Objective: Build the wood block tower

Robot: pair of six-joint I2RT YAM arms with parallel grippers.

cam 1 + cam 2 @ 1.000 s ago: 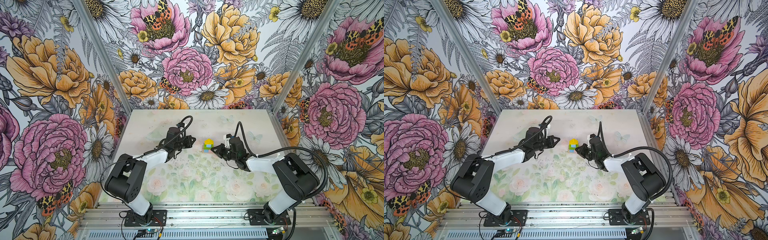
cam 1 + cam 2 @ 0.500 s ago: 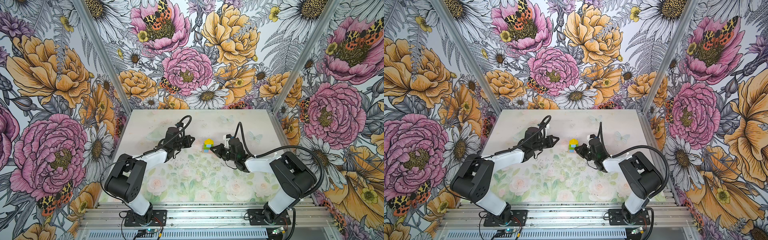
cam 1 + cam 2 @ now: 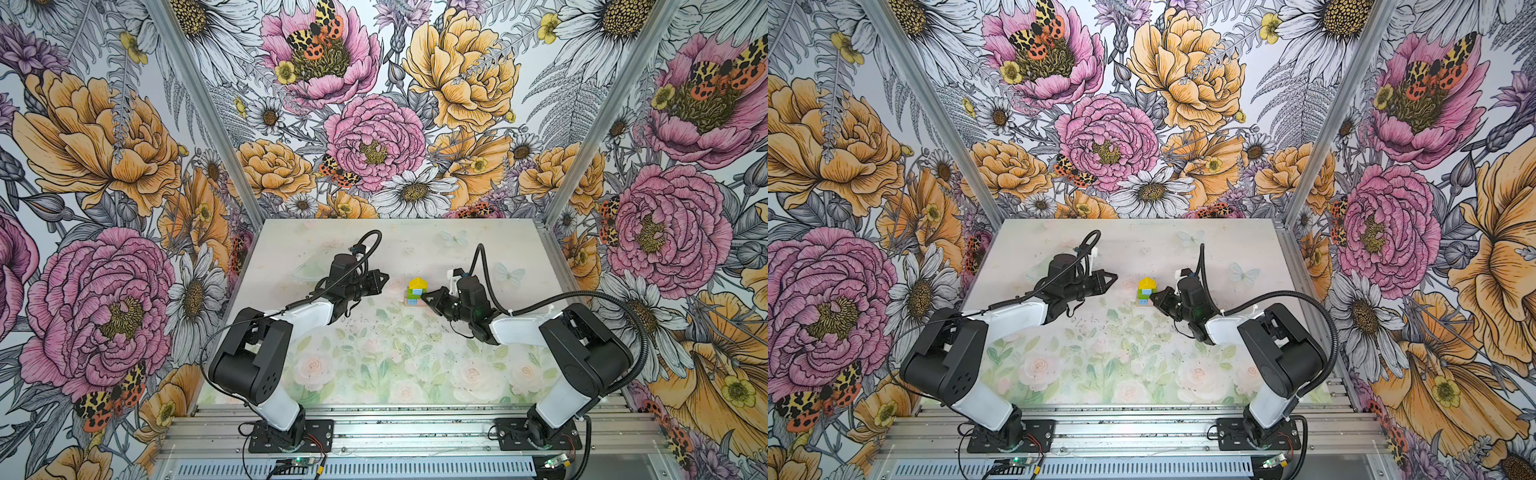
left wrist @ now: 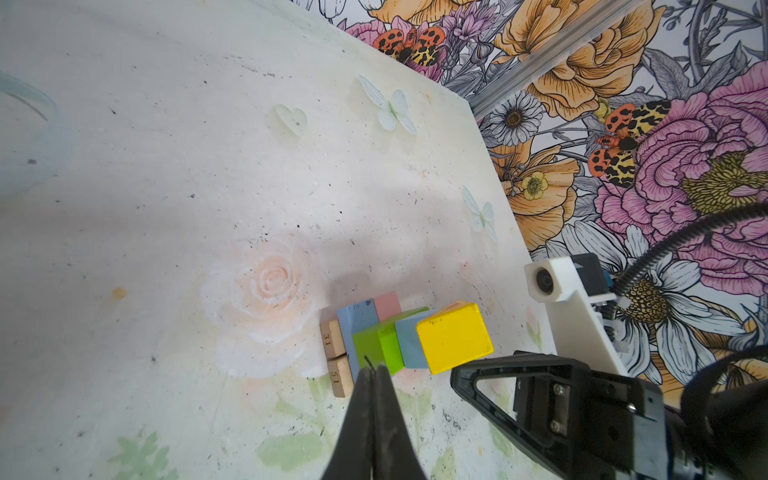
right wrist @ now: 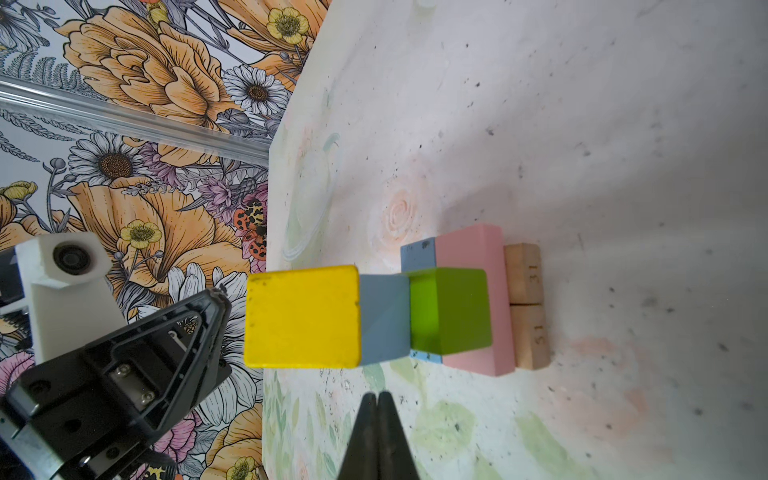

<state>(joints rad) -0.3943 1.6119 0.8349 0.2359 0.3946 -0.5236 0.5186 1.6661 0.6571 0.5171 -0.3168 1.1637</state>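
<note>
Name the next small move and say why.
Probably back the right end effector straight away from the tower. The tower looks complete, with the yellow roof piece on top. The right and the left end effector are shut and empty, and the right one sits closest, so a sideways slip could topple the tower.

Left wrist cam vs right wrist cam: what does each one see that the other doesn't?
Left wrist only: the right gripper beside the stack, and the right wrist camera mount behind it.
Right wrist only: the left gripper, the left wrist camera mount, and the long side of the pink brick.
Both: the tower standing complete, with tan planks marked 31 and 51, green brick, blue cube and yellow top piece. Both grippers are shut and hold nothing.
</note>
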